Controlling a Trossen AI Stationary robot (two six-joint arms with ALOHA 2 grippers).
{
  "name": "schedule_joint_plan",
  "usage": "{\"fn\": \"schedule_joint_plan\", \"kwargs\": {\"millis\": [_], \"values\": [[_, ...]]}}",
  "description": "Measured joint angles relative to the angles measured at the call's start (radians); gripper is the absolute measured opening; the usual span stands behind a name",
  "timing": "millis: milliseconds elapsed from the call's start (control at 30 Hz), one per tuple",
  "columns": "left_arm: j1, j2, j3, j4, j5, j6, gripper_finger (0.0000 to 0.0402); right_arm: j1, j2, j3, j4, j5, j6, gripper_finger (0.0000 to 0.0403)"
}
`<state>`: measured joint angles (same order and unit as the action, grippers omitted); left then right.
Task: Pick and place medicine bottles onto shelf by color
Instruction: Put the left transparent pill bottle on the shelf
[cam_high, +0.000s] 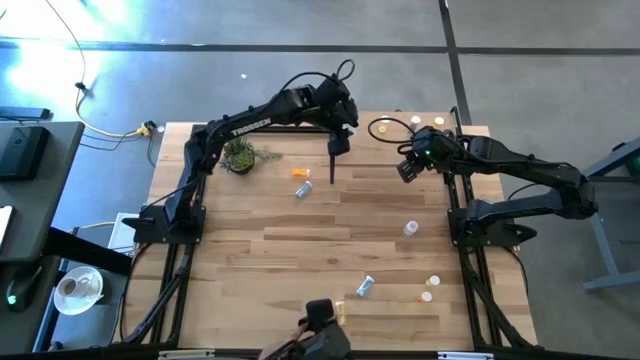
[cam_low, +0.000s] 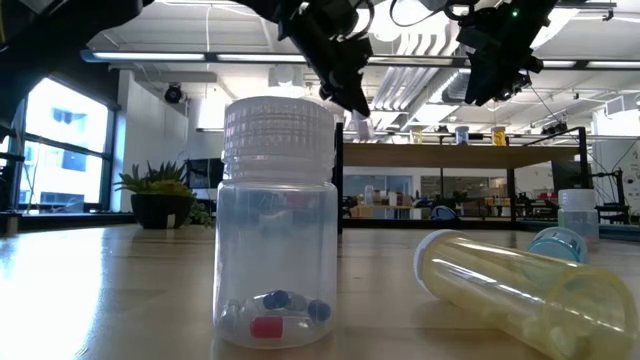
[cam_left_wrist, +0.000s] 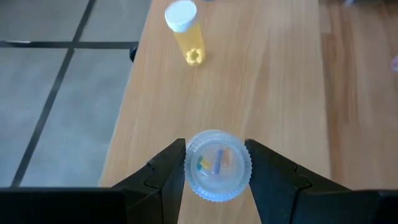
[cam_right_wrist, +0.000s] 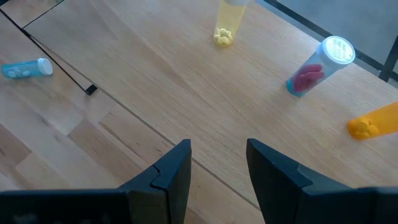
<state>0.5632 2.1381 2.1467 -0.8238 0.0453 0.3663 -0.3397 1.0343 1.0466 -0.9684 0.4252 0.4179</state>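
My left gripper (cam_left_wrist: 216, 180) is shut on a clear bottle (cam_left_wrist: 217, 167) with a white ribbed cap, over the left end of the pale shelf (cam_left_wrist: 267, 81); it also shows in the high view (cam_high: 336, 146). A yellow bottle (cam_left_wrist: 185, 32) stands on the shelf beyond it. My right gripper (cam_right_wrist: 217, 168) is open and empty above the shelf (cam_right_wrist: 186, 93), and shows in the high view (cam_high: 408, 168). On the shelf ahead of it are a yellow bottle (cam_right_wrist: 225, 25), a pale blue bottle with red pills (cam_right_wrist: 317, 68) and an orange bottle (cam_right_wrist: 376, 121). My left gripper pinches the clear bottle between its two fingers, one on each side of the ribbed cap's rim (cam_left_wrist: 188, 163). The fingers come from above, pointing down. The bottle stands upright, cap up; whether its base touches the shelf, I cannot tell.
A potted plant (cam_high: 240, 155) stands at the table's far left. Loose bottles lie on the planked table: two orange (cam_high: 301, 181), one clear (cam_high: 410, 228), two blue (cam_high: 365, 287), several near the front (cam_high: 430, 290). A clear bottle (cam_low: 275, 230) and a lying yellow one (cam_low: 510, 285) are close to the low camera.
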Motion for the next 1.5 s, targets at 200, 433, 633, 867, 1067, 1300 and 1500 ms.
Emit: {"fn": "schedule_joint_plan", "kwargs": {"millis": [200, 433, 633, 867, 1067, 1300, 1500], "values": [[0.006, 0.010, 0.000, 0.010, -0.004, 0.003, 0.0145, 0.000, 0.000, 0.000, 0.000, 0.000, 0.000, 0.0147], [0.017, 0.010, 0.000, 0.013, -0.008, 0.000, 0.0145, 0.000, 0.000, 0.000, 0.000, 0.000, 0.001, 0.0147], [0.020, 0.010, -0.021, 0.008, -0.008, -0.007, 0.0145, 0.000, 0.000, 0.000, 0.000, 0.000, 0.000, 0.0147], [0.027, 0.010, -0.021, 0.021, -0.008, -0.008, 0.0145, 0.000, 0.000, 0.000, 0.000, 0.000, 0.000, 0.0147], [0.033, 0.022, -0.021, 0.016, -0.001, -0.019, 0.0145, 0.000, 0.000, 0.000, 0.000, -0.001, 0.003, 0.0147], [0.031, 0.030, -0.021, 0.023, -0.005, -0.016, 0.0145, 0.000, 0.000, 0.000, 0.000, -0.001, 0.004, 0.0147], [0.031, 0.030, -0.021, 0.023, -0.008, -0.016, 0.0145, 0.000, 0.000, 0.000, 0.000, -0.001, 0.003, 0.0147]]}}
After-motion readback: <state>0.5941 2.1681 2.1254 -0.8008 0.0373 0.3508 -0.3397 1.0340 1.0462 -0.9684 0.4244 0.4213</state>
